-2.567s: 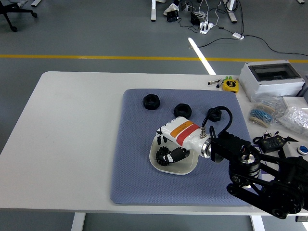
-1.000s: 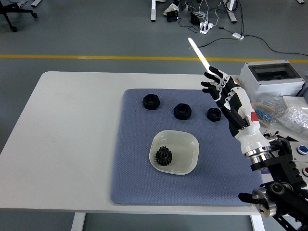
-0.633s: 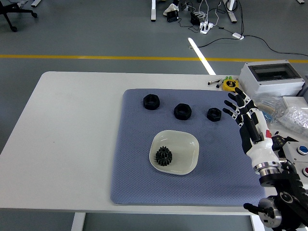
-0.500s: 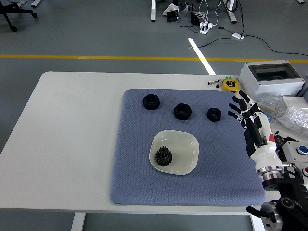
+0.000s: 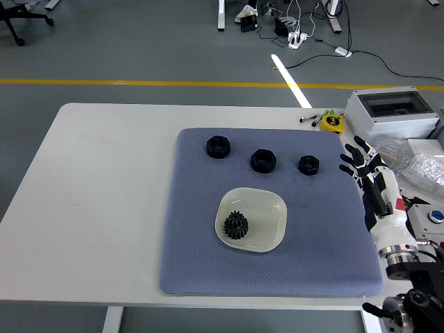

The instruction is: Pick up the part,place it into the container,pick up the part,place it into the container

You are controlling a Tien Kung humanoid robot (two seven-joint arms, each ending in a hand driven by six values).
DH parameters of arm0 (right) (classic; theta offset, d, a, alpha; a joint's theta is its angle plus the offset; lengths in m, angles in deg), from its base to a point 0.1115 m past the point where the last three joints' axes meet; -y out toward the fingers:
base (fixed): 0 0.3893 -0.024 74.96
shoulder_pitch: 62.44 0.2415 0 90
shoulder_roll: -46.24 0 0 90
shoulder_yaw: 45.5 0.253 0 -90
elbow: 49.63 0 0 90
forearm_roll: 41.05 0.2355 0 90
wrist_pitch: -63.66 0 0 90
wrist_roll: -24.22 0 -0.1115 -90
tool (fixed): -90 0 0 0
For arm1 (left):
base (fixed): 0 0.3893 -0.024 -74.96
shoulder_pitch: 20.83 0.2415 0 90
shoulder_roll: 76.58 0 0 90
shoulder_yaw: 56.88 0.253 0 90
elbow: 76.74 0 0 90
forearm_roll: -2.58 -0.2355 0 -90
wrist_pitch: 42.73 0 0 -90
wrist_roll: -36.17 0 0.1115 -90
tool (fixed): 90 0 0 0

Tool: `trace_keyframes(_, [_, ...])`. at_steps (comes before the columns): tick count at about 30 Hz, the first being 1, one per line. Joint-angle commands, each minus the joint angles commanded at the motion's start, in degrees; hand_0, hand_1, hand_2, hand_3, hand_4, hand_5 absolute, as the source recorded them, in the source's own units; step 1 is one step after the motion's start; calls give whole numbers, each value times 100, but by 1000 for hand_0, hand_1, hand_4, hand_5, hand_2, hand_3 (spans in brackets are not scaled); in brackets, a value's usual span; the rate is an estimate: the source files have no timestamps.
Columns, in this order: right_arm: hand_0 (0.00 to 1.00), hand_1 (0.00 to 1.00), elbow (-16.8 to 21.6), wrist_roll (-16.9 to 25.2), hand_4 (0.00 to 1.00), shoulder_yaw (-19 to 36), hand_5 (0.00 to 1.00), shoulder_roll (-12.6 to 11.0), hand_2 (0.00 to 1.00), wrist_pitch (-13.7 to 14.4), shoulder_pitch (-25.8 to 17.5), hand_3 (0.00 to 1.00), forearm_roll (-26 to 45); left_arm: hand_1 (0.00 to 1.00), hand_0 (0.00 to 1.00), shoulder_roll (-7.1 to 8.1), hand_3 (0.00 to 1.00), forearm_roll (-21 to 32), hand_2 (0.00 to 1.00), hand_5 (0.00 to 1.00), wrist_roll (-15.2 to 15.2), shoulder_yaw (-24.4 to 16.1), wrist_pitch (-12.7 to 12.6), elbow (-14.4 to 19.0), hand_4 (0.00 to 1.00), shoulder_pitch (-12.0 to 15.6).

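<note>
Gear [image 5: 236, 225] sits in the dish [image 5: 267, 239] — right hand [image 5: 372, 182], empty and splayed at 3 o'clock, must next take a nut [image 5: 309, 164].

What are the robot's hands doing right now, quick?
Right hand: open, fingers spread, holding nothing, at the mat's right edge.
Left hand: not in view.

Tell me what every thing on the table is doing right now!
Black gear: lying in the dish, free.
White dish: upright on the mat, holding only the gear.
Left nut: resting on the mat, untouched.
Middle nut: resting on the mat, untouched.
Right nut: resting on the mat, untouched.
Blue mat: flat on the table.
Right robot hand: fingers spread, empty, at the mat's right edge.
Grey box: lid closed.
</note>
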Motion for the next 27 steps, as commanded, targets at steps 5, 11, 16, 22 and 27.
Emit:
trace_keyframes(5, [784,798,31,-40,998,34,825,-12,849,8,-15,875,-34,577,669,-74,565,924,597,595,291,506,-342,-124,634,128])
trace_keyframes(11, [776,795,52,-99,998,150,822,-25,847,53,2,872,-71,685,712,-254,576,2244,752,572,595,69,-608,-146,657,311])
trace_keyframes(16, [776,795,23,-117,998,171,822,-17,847,63,13,872,-71,685,712,-389,576,3391,752,572,805,-21,-698,-146,657,374])
trace_keyframes(22, [775,793,-31,-127,998,133,822,-1,847,56,78,868,-89,766,753,-426,598,3862,812,565,862,-83,-672,-146,675,365])
trace_keyframes(27, [772,792,-47,-124,998,120,821,-25,844,55,150,866,-104,780,755,-452,596,3738,821,565,911,-256,-680,-146,669,328])
